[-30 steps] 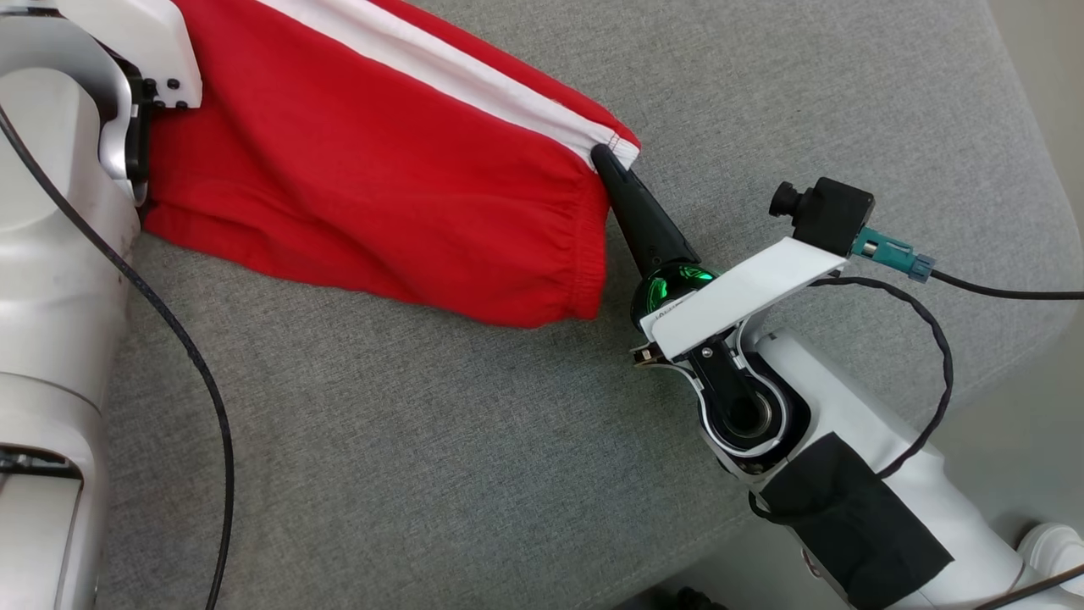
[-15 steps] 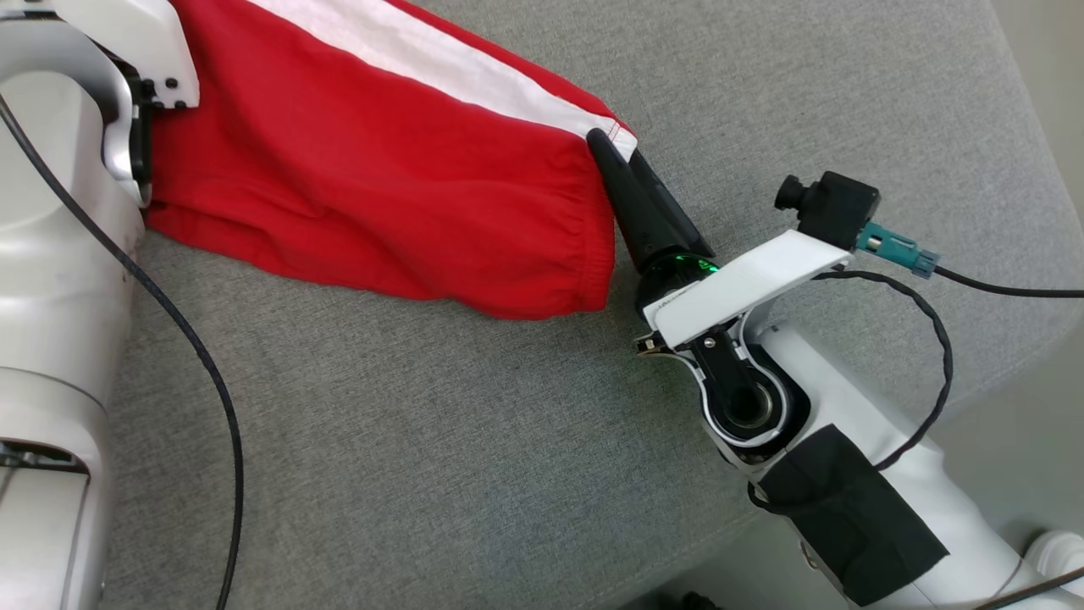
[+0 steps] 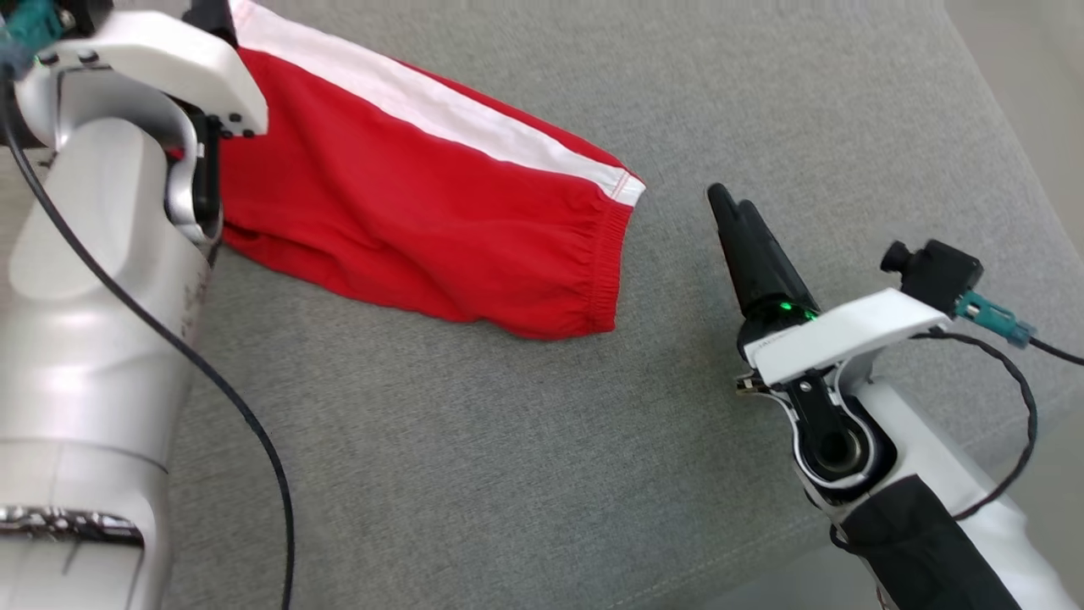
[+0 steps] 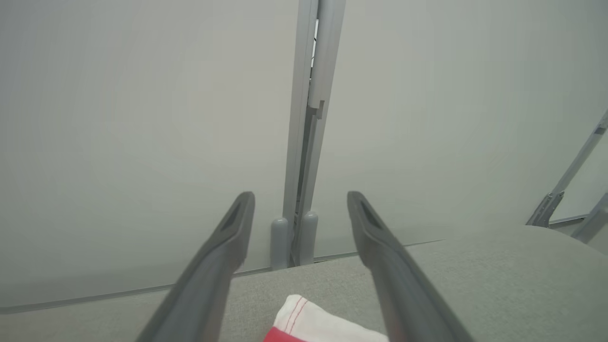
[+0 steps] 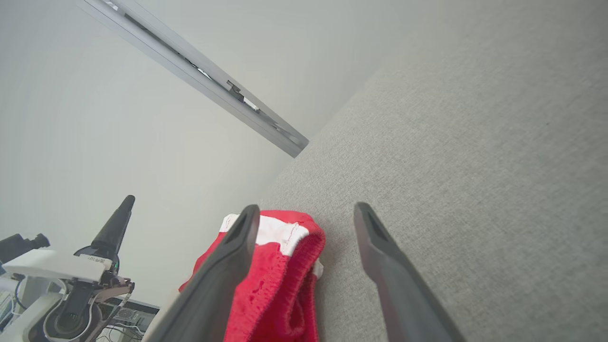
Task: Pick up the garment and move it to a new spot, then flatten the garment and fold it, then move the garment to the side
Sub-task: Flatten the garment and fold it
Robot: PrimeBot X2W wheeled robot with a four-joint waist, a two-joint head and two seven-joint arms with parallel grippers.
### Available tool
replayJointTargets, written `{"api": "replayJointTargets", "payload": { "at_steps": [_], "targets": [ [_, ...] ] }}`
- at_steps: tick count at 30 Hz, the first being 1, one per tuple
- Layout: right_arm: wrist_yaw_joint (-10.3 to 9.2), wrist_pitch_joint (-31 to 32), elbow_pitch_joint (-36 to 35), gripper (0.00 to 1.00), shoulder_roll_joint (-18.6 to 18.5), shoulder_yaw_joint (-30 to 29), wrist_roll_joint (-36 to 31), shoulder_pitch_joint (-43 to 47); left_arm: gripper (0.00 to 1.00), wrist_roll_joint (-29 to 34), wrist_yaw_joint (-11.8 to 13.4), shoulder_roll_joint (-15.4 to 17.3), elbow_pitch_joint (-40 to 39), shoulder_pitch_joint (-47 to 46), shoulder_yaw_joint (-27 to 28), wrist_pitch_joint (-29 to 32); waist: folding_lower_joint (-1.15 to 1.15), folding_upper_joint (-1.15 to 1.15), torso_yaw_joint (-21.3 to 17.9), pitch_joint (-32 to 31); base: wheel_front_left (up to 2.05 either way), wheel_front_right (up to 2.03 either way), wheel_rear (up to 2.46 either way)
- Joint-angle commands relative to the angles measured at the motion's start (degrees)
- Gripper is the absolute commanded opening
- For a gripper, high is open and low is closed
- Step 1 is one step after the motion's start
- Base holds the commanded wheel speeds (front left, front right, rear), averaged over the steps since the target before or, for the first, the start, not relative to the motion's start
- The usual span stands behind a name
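Note:
The garment (image 3: 406, 220) is a folded red cloth with a white band and a gathered hem, lying flat on the grey cushion (image 3: 508, 440). My right gripper (image 3: 730, 202) hovers to the right of its hem corner, apart from it. In the right wrist view the right gripper (image 5: 308, 208) stands open with nothing between its fingers, and the garment's hem (image 5: 280, 275) lies behind the left finger. My left gripper (image 4: 300, 197) is open too, above the garment's white corner (image 4: 313, 323). The left arm covers the garment's left end in the head view.
The cushion's rounded edge (image 3: 999, 169) runs down the right side. A pale wall with a metal rail (image 4: 304, 118) stands behind the cushion. The left arm's black cable (image 3: 212, 398) hangs over the cushion's near left. The left arm's finger (image 5: 118, 223) shows in the right wrist view.
Both grippers have opened and let go of the garment. The right gripper has drawn back to the right, off the hem corner. The left arm has lifted; the head view has shifted.

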Motion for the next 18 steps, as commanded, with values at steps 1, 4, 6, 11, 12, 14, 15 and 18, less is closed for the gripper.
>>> {"api": "replayJointTargets", "payload": {
  "at_steps": [1,4,6,11,12,14,15,18],
  "targets": [
    [0.04,0.06,-0.75,1.00,-0.60,-0.54,0.56,1.34,1.00,0.48,-0.46,-0.07,-2.82,2.35,0.57,-0.19,0.00,0.00,1.94,-2.42,0.00,0.00,0.00],
    [0.04,0.07,-2.75,1.00,-1.33,-1.65,1.10,3.58,1.00,1.87,-0.46,-0.14,-10.66,7.91,1.57,-0.16,0.00,0.00,3.49,-4.49,0.00,0.00,0.00],
    [0.04,0.07,-4.09,1.00,-1.75,-2.85,1.13,5.46,1.00,2.17,-0.67,-0.76,-16.22,12.35,2.66,-0.15,0.00,0.00,4.75,-5.95,0.00,0.00,0.00],
    [0.04,0.06,-7.32,1.00,-2.55,-6.00,-1.86,10.44,1.00,3.90,-0.61,-2.16,-29.96,25.46,6.29,-0.17,0.00,0.00,7.72,-9.23,0.00,0.00,0.00],
    [0.04,0.07,-7.52,1.00,-2.74,-6.76,-3.13,11.46,1.00,4.70,-0.81,-2.44,-32.62,28.28,6.66,-0.17,0.00,0.00,8.32,-9.84,0.00,0.00,0.00],
    [0.05,0.06,-7.73,1.00,-2.12,-8.16,-5.09,13.49,1.00,5.41,-1.07,-3.47,-37.24,34.08,7.78,-0.16,0.00,0.00,9.38,-10.90,0.00,0.00,0.00],
    [0.05,0.06,-7.97,1.00,-1.95,-8.76,-6.08,14.30,1.00,5.36,-1.32,-4.02,-39.01,36.80,8.40,-0.16,0.00,0.00,9.90,-11.40,0.00,0.00,0.00],
    [0.05,0.06,-8.81,1.00,-1.68,-10.59,-8.43,16.87,1.00,5.37,-2.01,-5.45,-43.19,43.47,9.69,-0.17,0.00,0.00,11.58,-12.85,0.00,0.00,0.00]
  ]
}}
